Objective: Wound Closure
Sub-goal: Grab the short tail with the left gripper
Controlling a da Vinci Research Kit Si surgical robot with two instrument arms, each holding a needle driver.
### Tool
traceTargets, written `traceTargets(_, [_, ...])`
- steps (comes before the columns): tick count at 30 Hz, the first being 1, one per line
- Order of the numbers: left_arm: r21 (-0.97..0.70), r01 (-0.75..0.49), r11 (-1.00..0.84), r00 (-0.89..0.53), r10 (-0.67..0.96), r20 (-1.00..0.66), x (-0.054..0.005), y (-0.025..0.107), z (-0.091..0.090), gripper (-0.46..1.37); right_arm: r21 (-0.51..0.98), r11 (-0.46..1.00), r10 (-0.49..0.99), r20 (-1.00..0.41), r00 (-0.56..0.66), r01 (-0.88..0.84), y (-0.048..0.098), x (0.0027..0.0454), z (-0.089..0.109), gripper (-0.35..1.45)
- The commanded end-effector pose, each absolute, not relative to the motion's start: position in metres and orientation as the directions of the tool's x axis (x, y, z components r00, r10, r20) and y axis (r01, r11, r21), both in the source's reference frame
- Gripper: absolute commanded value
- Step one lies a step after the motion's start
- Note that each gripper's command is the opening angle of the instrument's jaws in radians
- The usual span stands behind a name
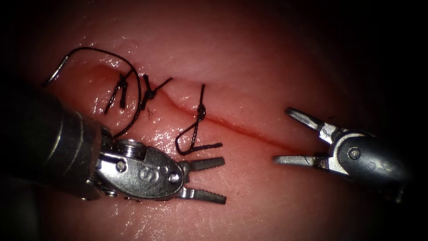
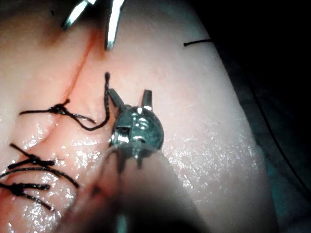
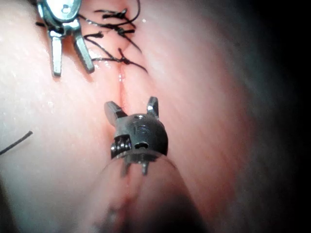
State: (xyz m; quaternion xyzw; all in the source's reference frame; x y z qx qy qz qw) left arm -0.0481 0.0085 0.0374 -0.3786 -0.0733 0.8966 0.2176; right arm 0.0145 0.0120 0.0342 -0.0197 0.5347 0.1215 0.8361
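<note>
The cut (image 1: 249,129) runs across the tissue (image 1: 267,67) from upper left to lower right, with three knotted stitches on its left part. The rightmost knot (image 1: 201,111) trails a looped thread tail (image 1: 187,145) that ends just above my left tool (image 1: 224,180). That tool lies below the cut, jaws open, holding nothing; its open jaws (image 2: 128,92) stand beside the tail. My right tool (image 1: 281,135) is open and empty over the unstitched right end of the cut (image 3: 121,92). A pale curved piece, apparently the needle (image 1: 54,75), lies on the tissue at far left, held by neither tool.
A long thread (image 1: 111,56) arcs from the needle over the two left knots (image 1: 122,87) and down behind the left tool's shaft. Wet glare shines on the tissue by the left tool. The end of a long loose thread (image 2: 197,42) lies on the tissue.
</note>
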Motion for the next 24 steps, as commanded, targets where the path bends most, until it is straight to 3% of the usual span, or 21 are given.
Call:
traceTargets(1, [-0.293,-0.338,-0.895,-0.618,0.445,-0.647,-0.0482,0.0085,0.0374,0.48,0.097,0.97,0.182,-0.899,0.399,-0.225,0.012,0.0145,0.0342,0.7])
traceTargets(24, [-0.323,-0.286,-0.902,-0.62,0.431,-0.656,-0.0472,0.0075,0.035,0.43,0.097,0.97,0.182,-0.899,0.399,-0.225,0.012,0.0145,0.0342,0.7])
